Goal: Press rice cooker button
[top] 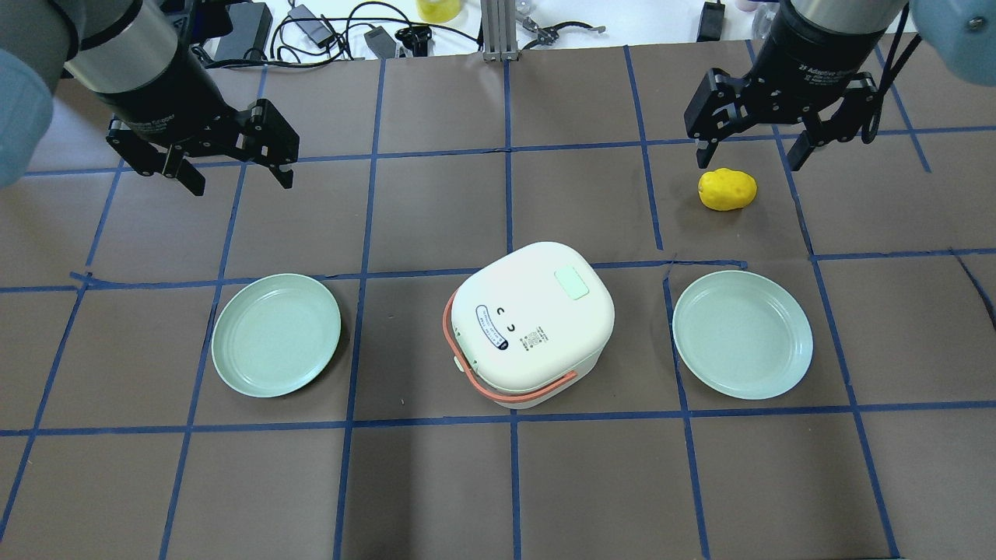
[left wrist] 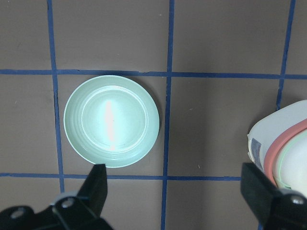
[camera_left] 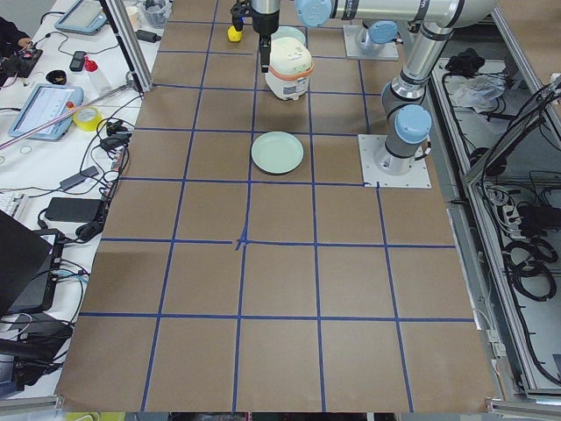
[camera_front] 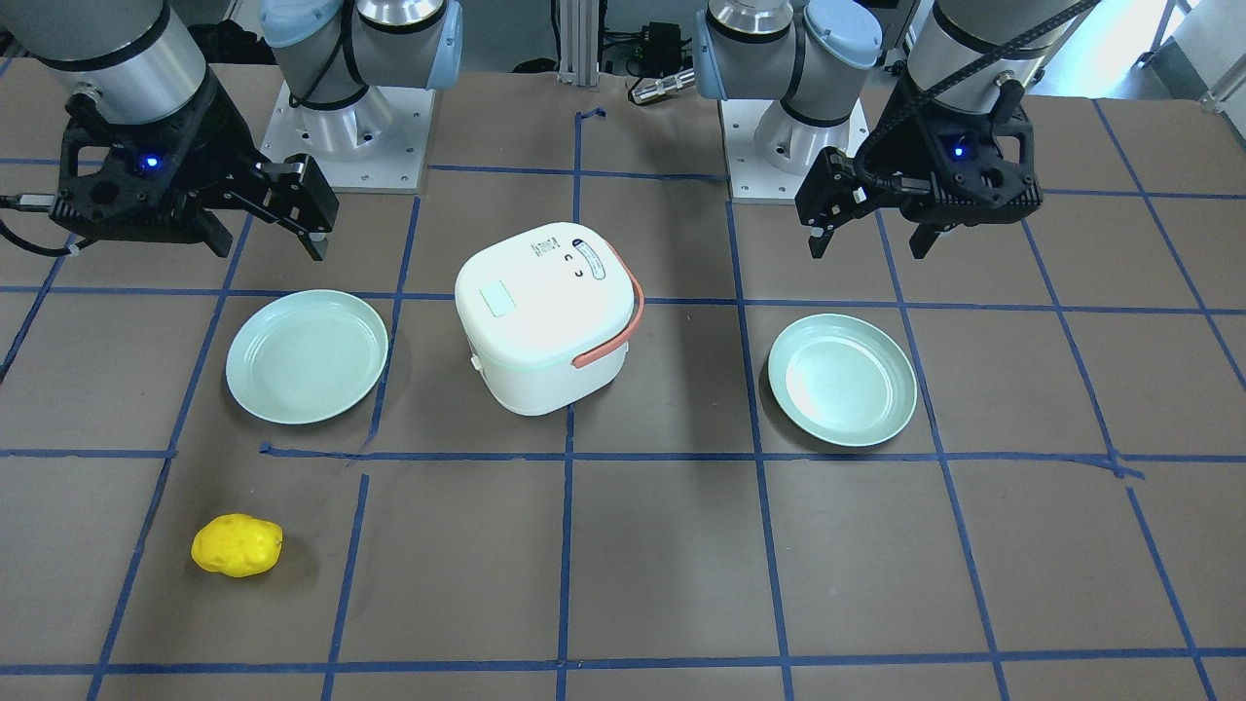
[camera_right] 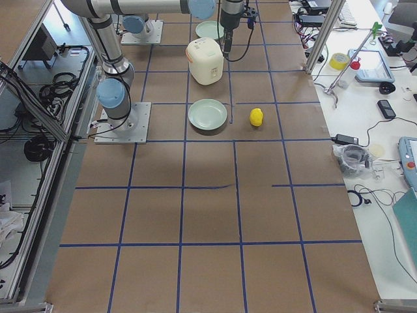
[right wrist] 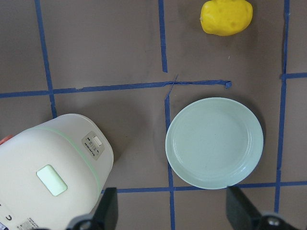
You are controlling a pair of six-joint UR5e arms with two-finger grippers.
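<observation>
The white rice cooker (top: pixel 533 323) with an orange handle stands mid-table, lid shut. A pale green rectangular button (top: pixel 572 282) is on its lid, and a small white button (right wrist: pixel 97 141) sits on its side panel. My left gripper (top: pixel 210 163) is open and empty, high above the table, beyond the left plate and well to the cooker's left. In the left wrist view (left wrist: pixel 175 191) the cooker's edge (left wrist: pixel 283 148) shows at right. My right gripper (top: pixel 751 152) is open and empty, hovering beyond the cooker's right; its wrist view (right wrist: pixel 172 211) shows the cooker (right wrist: pixel 53 177) at lower left.
Two pale green plates (top: pixel 276 334) (top: pixel 743 334) lie left and right of the cooker. A yellow potato-like toy (top: pixel 727 189) lies on the table below the right gripper. Blue tape lines grid the brown table. Cables and tools lie beyond the far edge.
</observation>
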